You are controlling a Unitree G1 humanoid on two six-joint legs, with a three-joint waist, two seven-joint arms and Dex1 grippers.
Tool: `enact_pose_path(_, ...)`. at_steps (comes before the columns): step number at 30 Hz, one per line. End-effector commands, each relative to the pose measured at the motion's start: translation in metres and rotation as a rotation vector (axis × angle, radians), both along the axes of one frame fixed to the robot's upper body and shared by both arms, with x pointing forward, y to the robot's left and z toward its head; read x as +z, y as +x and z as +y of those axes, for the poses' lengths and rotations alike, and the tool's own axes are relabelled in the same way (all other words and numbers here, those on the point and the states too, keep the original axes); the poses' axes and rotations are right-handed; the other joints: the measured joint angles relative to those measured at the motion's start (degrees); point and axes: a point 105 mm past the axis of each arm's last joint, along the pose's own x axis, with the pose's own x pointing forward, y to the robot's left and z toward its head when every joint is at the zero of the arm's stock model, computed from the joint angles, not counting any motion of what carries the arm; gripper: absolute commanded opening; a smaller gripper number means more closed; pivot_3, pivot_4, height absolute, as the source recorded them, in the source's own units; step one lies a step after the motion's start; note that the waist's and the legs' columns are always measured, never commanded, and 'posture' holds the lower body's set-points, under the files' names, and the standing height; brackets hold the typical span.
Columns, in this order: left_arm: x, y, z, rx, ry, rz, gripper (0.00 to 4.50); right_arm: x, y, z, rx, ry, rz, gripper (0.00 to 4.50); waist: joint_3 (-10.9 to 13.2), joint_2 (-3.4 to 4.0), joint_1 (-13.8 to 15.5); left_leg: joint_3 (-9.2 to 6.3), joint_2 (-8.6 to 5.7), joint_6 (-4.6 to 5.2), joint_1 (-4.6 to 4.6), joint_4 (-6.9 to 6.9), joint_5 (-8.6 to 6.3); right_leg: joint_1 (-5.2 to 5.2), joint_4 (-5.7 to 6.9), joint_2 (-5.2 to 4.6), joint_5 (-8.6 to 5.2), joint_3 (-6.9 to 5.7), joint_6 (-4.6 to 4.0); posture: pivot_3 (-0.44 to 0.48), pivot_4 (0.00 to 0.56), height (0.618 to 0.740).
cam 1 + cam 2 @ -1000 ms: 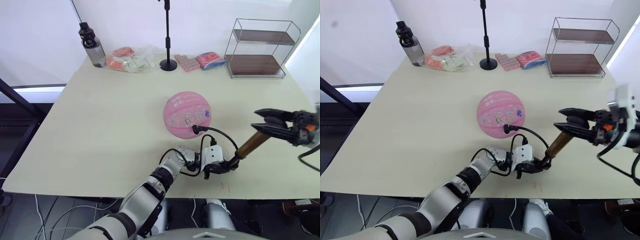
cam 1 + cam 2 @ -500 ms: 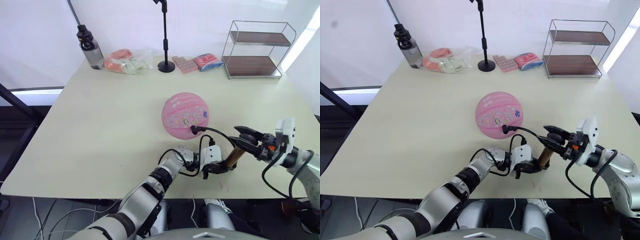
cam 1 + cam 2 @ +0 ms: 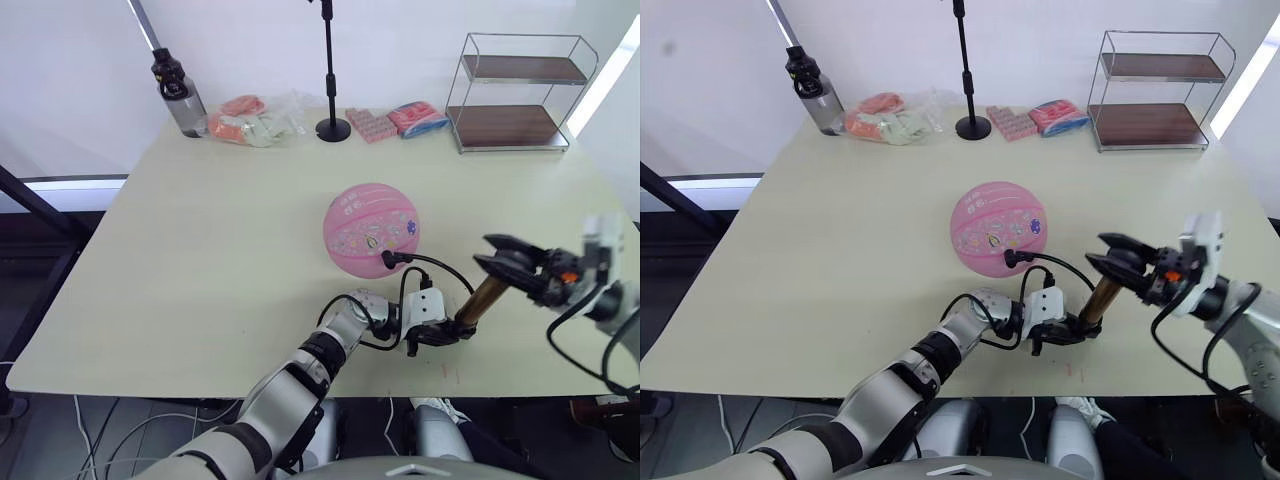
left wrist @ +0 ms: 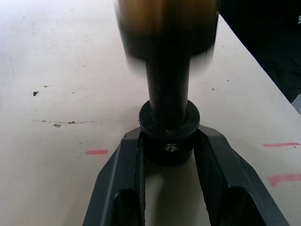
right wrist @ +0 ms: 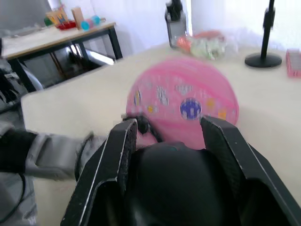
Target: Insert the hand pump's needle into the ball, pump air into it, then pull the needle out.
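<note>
The pink ball (image 3: 371,229) rests mid-table. The hand pump's black hose (image 3: 440,268) loops up to a black fitting (image 3: 390,260) pressed against the ball's near side; the needle itself is hidden there. The bronze barrel (image 3: 482,299) slants up to the right from the table. My left gripper (image 3: 437,335) is shut on the pump's black lower end cap (image 4: 169,136) near the table's front edge. My right gripper (image 3: 487,252) is shut on the black handle (image 5: 174,183) at the barrel's upper end, right of the ball (image 5: 188,99).
Along the far edge of the table (image 3: 220,250) stand a dark bottle (image 3: 180,90), plastic bags (image 3: 255,118), a black microphone stand (image 3: 335,128), pink packets (image 3: 400,122) and a wire shelf (image 3: 515,95). The pump's base sits close to the front edge.
My right gripper pushed the handle in toward the barrel, then drew it back out a little to the right. The left gripper, pump base and ball stayed put.
</note>
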Motion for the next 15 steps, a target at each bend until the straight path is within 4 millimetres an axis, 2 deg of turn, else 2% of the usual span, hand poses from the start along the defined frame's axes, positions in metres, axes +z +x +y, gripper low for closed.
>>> enact_pose_path(1,-0.04,-0.013,0.023,0.021,0.157,0.094,1.07,0.049,-0.014,-0.002,0.045,0.045,-0.154,1.63,0.0,-0.02,0.0,0.01,0.0,0.01,-0.01,0.0,0.0,0.01,-0.02,0.0,0.0,-0.02,0.0,0.0,0.15,0.74)
enact_pose_path(4,-0.04,-0.013,0.024,0.019,0.157,0.094,1.07,0.073,-0.018,-0.011,0.048,0.036,-0.202,1.63,0.1,-0.01,0.0,0.01,0.0,0.01,0.0,0.0,0.0,0.02,-0.03,-0.01,0.0,-0.04,0.0,0.0,0.15,0.74)
enact_pose_path(10,-0.04,-0.013,0.025,0.017,0.159,0.095,1.07,0.104,-0.023,-0.017,0.048,0.029,-0.268,1.63,0.1,0.01,0.0,0.01,0.01,0.02,0.0,0.0,0.0,0.03,-0.02,-0.01,0.0,-0.03,0.0,0.0,0.15,0.74)
enact_pose_path(15,-0.04,-0.013,0.025,0.016,0.159,0.095,1.07,0.113,-0.024,-0.015,0.056,0.026,-0.28,1.63,0.3,0.14,0.1,0.07,-0.01,0.02,-0.09,0.0,0.0,-0.02,-0.02,-0.07,0.0,0.03,0.01,0.0,0.15,0.74)
